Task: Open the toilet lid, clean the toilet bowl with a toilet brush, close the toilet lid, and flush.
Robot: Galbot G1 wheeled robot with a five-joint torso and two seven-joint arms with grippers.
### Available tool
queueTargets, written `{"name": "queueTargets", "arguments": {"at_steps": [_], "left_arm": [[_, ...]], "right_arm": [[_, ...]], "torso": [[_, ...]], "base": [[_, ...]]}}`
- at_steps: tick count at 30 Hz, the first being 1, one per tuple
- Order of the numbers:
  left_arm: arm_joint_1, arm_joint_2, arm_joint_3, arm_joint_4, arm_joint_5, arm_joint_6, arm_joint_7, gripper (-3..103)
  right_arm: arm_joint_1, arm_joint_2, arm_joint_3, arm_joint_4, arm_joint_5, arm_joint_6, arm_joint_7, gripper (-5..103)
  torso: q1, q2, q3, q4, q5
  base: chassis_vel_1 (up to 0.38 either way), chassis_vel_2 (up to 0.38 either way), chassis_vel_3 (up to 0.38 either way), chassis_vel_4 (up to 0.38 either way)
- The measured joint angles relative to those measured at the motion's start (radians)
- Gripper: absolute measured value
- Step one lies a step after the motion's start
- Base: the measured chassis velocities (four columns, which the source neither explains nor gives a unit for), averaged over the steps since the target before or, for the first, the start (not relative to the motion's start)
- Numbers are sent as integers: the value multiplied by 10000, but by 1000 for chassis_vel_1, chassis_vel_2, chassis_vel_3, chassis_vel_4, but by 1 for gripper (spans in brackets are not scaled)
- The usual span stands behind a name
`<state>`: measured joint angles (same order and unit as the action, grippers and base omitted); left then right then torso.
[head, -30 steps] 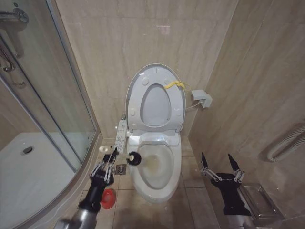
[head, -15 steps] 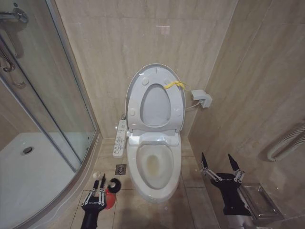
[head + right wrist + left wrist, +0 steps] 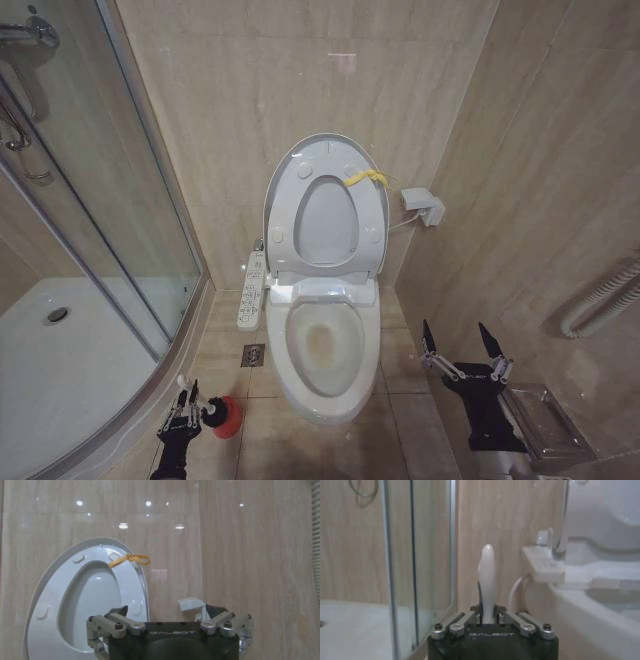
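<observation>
Left gripper pinched on toilet brush handle, red holder cup just beside it, toilet bowl beyond, toilet lid raised against wall, shower glass on its outer side, right gripper spread, idle near a wall box.

You see beige marble-look wall tiles, matching floor tiles, glass shower enclosure, white shower tray.

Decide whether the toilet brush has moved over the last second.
Yes. The toilet brush, held by the left gripper, has left the toilet bowl rim and come down to the red holder on the floor.
</observation>
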<state>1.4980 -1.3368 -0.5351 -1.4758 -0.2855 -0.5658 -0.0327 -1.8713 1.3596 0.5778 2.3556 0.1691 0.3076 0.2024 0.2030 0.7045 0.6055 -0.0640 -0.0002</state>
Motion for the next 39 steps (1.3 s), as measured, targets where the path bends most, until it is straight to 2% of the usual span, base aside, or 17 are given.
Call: {"name": "queueTargets", "arguments": {"at_steps": [1, 7, 10, 15, 22, 31, 37, 39], "left_arm": [[-263, 10, -29, 456, -30, -211, 107, 15], [-880, 164, 37, 1538, -435, -499, 398, 15], [-1293, 226, 148, 2272, -723, -834, 663, 15], [-1576, 297, 325, 2842, -1081, -1027, 833, 15], [-1743, 330, 544, 3218, -1327, -1131, 1064, 15], [-1841, 257, 684, 3365, -1023, -898, 1133, 15], [-2058, 163, 740, 4092, -1032, -982, 1115, 15], [-2251, 171, 801, 4600, -1232, -1173, 1193, 15]], "right_arm": [[0, 0, 0, 1, 0, 0, 0, 100], [0, 0, 0, 0, 0, 0, 0, 100], [0, 0, 0, 0, 0, 0, 0, 100], [0, -1, 0, 0, 0, 0, 0, 100], [0, 0, -1, 0, 0, 0, 0, 100], [0, -1, 0, 0, 0, 0, 0, 100], [0, -1, 0, 0, 0, 0, -1, 100], [0, 0, 0, 0, 0, 0, 0, 100]], "torso": [[0, 0, 0, -1, -1], [0, 0, 0, 1, 1], [1, 0, 0, -1, 0], [0, 0, -1, 0, 3], [0, 0, -1, 1, 3], [0, 0, 0, 0, 1], [0, 0, -1, 0, 0], [0, 0, 0, 0, 0]], "base": [[0, 0, 0, 0], [0, 0, 0, 0], [0, 0, 0, 0], [0, 0, 0, 0], [0, 0, 0, 0], [0, 0, 0, 0], [0, 0, 0, 0], [0, 0, 0, 0]]}}
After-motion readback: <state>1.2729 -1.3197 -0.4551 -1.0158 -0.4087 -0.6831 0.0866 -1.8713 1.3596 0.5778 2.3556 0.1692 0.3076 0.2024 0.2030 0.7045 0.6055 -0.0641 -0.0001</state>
